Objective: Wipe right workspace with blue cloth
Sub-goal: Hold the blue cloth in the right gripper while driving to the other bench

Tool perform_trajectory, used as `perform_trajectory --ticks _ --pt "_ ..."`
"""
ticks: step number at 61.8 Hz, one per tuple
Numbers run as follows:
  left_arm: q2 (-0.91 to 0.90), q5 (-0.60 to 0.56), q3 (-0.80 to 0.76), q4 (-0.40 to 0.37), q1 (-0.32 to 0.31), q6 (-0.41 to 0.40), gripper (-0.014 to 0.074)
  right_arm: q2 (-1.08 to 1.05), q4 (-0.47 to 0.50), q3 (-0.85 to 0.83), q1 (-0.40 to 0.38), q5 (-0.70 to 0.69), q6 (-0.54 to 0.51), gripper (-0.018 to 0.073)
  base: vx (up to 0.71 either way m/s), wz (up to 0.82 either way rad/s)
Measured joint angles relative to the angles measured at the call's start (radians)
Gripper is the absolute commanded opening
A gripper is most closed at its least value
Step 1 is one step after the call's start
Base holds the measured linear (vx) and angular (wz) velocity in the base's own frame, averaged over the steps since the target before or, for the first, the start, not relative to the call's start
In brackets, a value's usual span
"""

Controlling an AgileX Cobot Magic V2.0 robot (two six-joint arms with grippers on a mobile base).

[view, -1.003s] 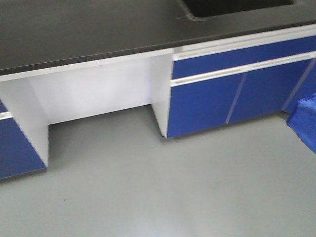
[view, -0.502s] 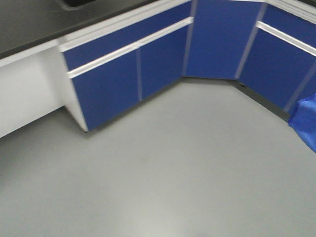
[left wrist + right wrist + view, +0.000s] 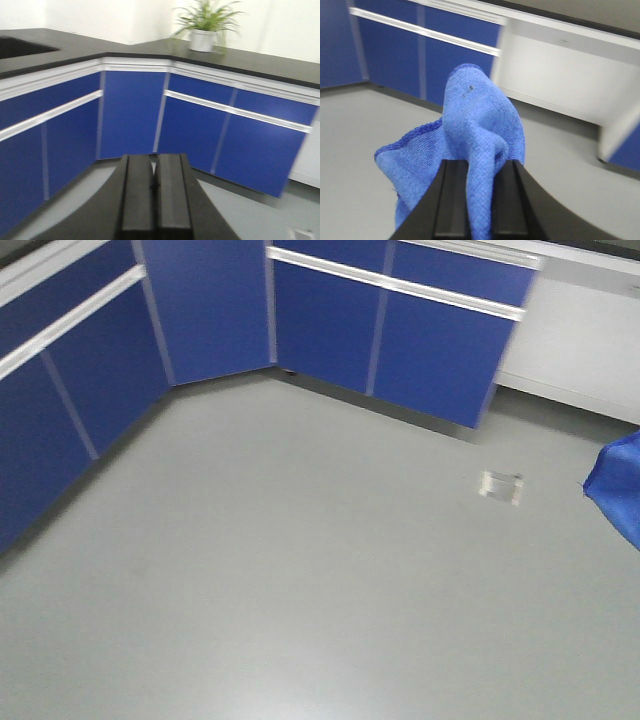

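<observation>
The blue cloth (image 3: 475,115) hangs bunched from my right gripper (image 3: 479,165), which is shut on a fold of it above the grey floor. Its edge also shows at the right border of the front view (image 3: 620,485). My left gripper (image 3: 155,157) is shut and empty, pointing at the corner of the blue cabinets. A black benchtop (image 3: 260,57) runs right from that corner and carries a potted plant (image 3: 205,25). No socket box shows on it. The benchtop with the sink (image 3: 20,47) is at the far left.
Blue cabinet doors (image 3: 330,320) with white rails line the corner ahead. A white knee opening (image 3: 590,340) lies under the bench at the right, also in the right wrist view (image 3: 560,75). A small metal floor plate (image 3: 501,486) sits in the grey floor.
The view has swung to the right: the sink has left the frame, the cabinet corner has slid left, the floor plate and white opening have appeared. The cloth stays at the right edge.
</observation>
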Motion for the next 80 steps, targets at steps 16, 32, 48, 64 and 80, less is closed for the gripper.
perform_trajectory --ticks 16,32,48,64,80 --pt "0.000 0.000 0.000 0.000 0.000 0.000 -0.0006 0.000 0.000 0.000 0.000 0.005 0.000 0.0000 -0.16 -0.73" --pt "0.000 0.000 0.000 0.000 0.000 0.000 -0.0006 0.000 0.000 0.000 0.000 0.026 0.000 0.0000 -0.13 -0.66" --pt "0.000 0.000 0.000 0.000 0.000 0.000 -0.0006 0.000 0.000 0.000 0.000 0.026 0.000 0.0000 -0.05 -0.48" --pt "0.000 0.000 0.000 0.000 0.000 0.000 -0.0006 0.000 0.000 0.000 0.000 0.026 0.000 0.0000 0.05 -0.22" --pt "0.000 0.000 0.000 0.000 0.000 0.000 -0.0006 0.000 0.000 0.000 0.000 0.026 0.000 0.0000 0.12 -0.20"
